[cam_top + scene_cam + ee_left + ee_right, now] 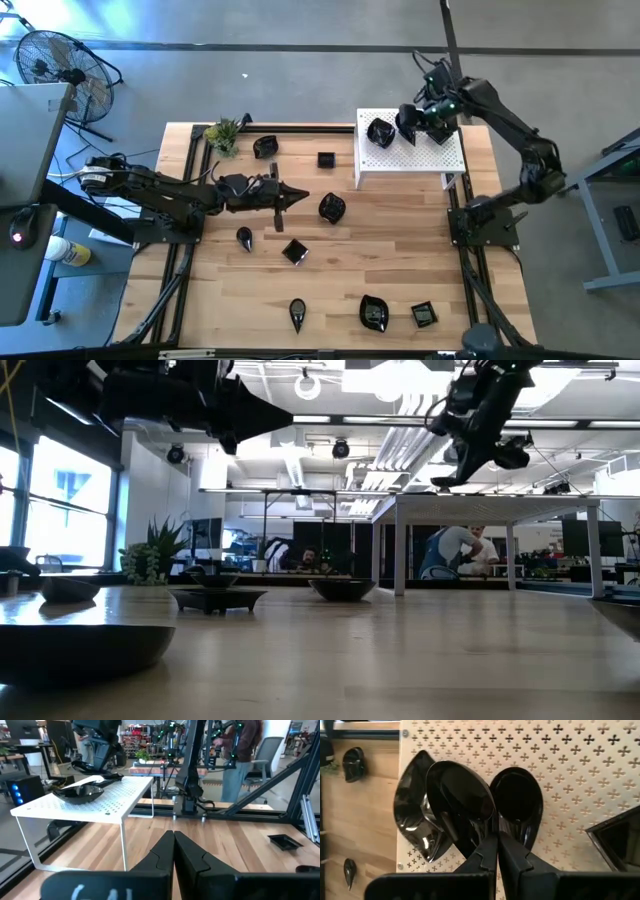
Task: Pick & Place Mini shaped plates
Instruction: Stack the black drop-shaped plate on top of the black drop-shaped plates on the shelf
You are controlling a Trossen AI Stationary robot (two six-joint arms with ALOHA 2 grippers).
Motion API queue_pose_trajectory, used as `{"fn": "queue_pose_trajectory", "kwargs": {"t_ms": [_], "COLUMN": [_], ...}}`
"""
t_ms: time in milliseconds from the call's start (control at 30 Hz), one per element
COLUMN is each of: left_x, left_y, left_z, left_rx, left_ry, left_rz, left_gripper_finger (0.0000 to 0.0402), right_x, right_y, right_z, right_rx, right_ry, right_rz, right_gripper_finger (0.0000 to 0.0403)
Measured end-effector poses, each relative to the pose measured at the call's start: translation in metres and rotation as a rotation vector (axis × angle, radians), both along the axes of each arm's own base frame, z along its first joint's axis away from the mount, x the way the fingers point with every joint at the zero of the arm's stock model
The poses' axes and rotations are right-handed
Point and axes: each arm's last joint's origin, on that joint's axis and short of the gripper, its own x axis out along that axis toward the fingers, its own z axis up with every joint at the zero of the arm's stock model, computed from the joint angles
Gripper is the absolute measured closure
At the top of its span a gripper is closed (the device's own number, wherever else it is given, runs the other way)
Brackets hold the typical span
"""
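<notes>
Plates, small, glossy and black, lie scattered over the wooden table point(400, 270), and a few already sit on the white platform point(440, 158) at its far right corner. On the platform, a wavy-edged plate point(380, 131) rests near the left edge; the right wrist view shows two rounded plates point(462, 802) beside it, overlapping. Loose on the table are a square plate point(325, 159), a rounded one point(331, 207), a tilted square point(294, 251), teardrops point(297, 313) and others near the front edge.

The right gripper point(496, 840) hovers over the platform with its fingers pressed together. It sits just above the seam between the two rounded plates, and I cannot tell whether it pinches a rim or merely touches. The left gripper point(297, 196) hangs above the table's middle, jaws together and holding nothing, with the rounded plate just beyond its tip.

Judging by the sheen, these plates are hard, glazed and slippery, light enough for one gripper, yet liable to chip if dropped or knocked together. They are stiff, so a rim pinch should hold. The best hold looks to be across a raised edge, one finger inside the bowl and one outside, at a straight side on the squares or the broad end on the teardrops. The overlapping pair may slide against each other.
</notes>
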Motion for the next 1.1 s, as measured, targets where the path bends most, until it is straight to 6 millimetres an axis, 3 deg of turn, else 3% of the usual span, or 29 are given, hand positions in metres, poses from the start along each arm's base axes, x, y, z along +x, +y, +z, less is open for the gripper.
{"fn": "queue_pose_trajectory", "kwargs": {"t_ms": [400,1100], "left_x": [0.0,0.0], "left_y": [0.0,-0.001], "left_z": [0.0,0.0], "left_rx": [-0.004,-0.004], "left_ry": [0.001,0.002], "left_rz": [-0.012,-0.045], "left_gripper_finger": [0.0399,0.0399], "right_x": [0.0,0.001], "right_y": [-0.013,-0.016], "right_z": [-0.014,-0.015], "right_rx": [0.149,0.123], "right_ry": [0.094,0.108], "right_rz": [-0.019,-0.014], "right_gripper_finger": [0.0403,0.0402]}}
